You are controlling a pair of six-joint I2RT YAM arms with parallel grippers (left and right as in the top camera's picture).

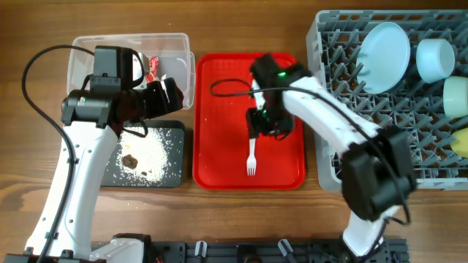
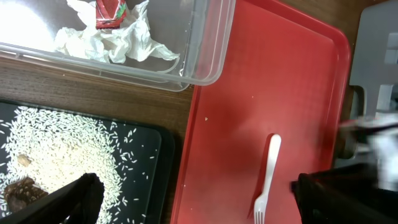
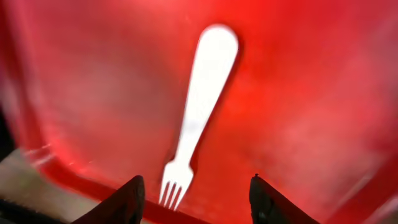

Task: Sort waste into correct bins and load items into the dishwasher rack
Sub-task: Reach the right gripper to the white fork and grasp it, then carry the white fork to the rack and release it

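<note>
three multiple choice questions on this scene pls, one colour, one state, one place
1. The wrapper in the clear tub is: A red, B blue, C green.
2. The right tool over the fork is: A shut on the fork, B open, C shut on the wrapper.
3. The fork lies: A in the clear tub, B in the right tool, C on the red tray.
Key: 1 A, plainly red; 2 B, its fingers stand apart beside the tines; 3 C, flat on red plastic.
</note>
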